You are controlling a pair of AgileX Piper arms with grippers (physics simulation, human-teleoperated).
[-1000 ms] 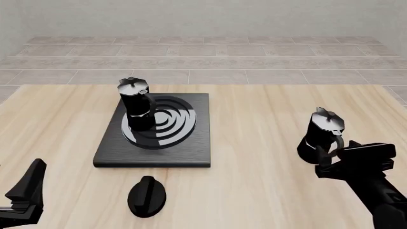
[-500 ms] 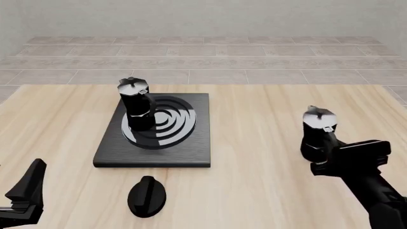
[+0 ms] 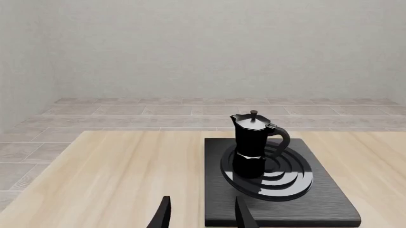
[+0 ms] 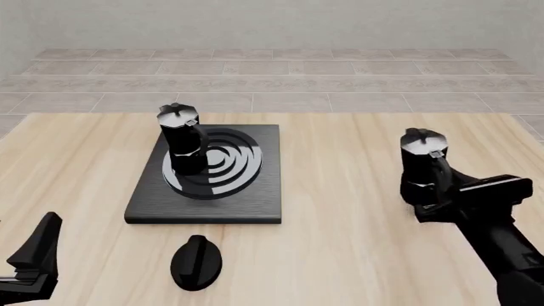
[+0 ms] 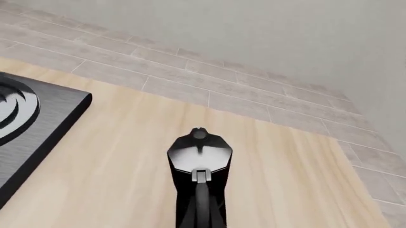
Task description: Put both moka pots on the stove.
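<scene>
One moka pot (image 4: 181,141) stands upright on the left part of the burner rings of the stove (image 4: 255,203); it also shows in the left wrist view (image 3: 252,147) on the stove (image 3: 330,202). The second moka pot (image 4: 422,167) is at the right, upright, its handle towards my right gripper (image 4: 439,203), which is shut on that handle. In the right wrist view the pot (image 5: 199,159) fills the lower middle, with the stove's corner (image 5: 44,126) off to one side. My left gripper (image 4: 34,258) is open and empty near the table's front left, fingers (image 3: 163,216) apart.
A small black oval knob (image 4: 196,262) lies on the wooden table in front of the stove. Bare table (image 4: 340,191) lies between the stove and the right pot. A tiled floor and a wall are beyond the far edge.
The right moka pot has risen and straightened upright in my right gripper, shifting slightly left. The left arm and the pot on the stove have not moved.
</scene>
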